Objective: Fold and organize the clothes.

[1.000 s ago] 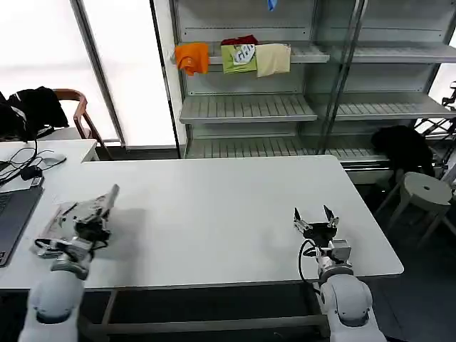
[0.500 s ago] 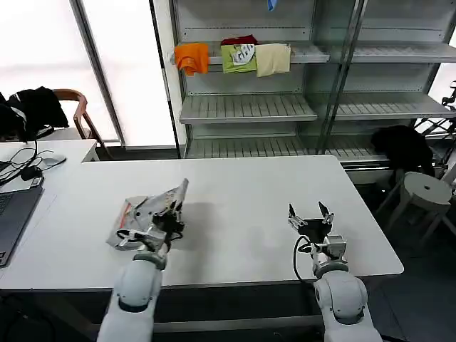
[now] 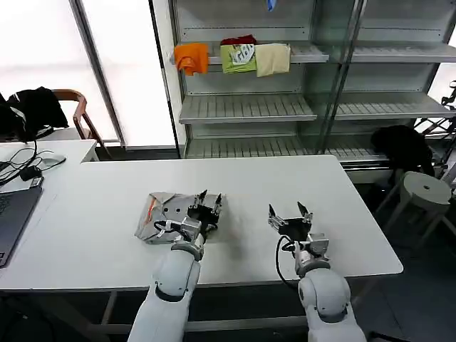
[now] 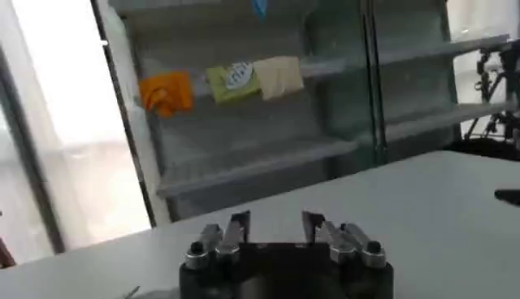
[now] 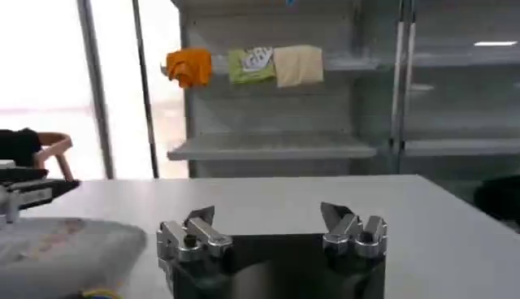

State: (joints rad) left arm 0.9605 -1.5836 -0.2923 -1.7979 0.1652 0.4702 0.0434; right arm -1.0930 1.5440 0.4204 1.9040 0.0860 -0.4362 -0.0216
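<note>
My left gripper [image 3: 208, 202] sits centre-left of the head frame, fingers spread apart, holding nothing; it rests just at the right edge of the grey shirt [image 3: 165, 215], whether touching I can't tell. The shirt lies folded on the white worktop [image 3: 92, 214], an orange collar stripe showing on its left side. My right gripper [image 3: 291, 216] is lower centre-right, fingers wide apart, empty, above bare worktop, well apart from the shirt.

Left wrist view: left gripper [image 4: 275, 229] with fingers parted and nothing between them, worktop beyond, and the shelf with orange, green and cream garments [image 4: 221, 81] behind. Right wrist view: right gripper [image 5: 272, 221] parted and empty, plus the shirt [image 5: 65, 244] at lower left of that frame and the left gripper's tip above it, which the left wrist view lacks.

Versus a second ago: the shirt and left gripper have moved from the far left of the worktop toward centre, the left gripper has let go of the shirt, and the right gripper has shifted slightly left.
</note>
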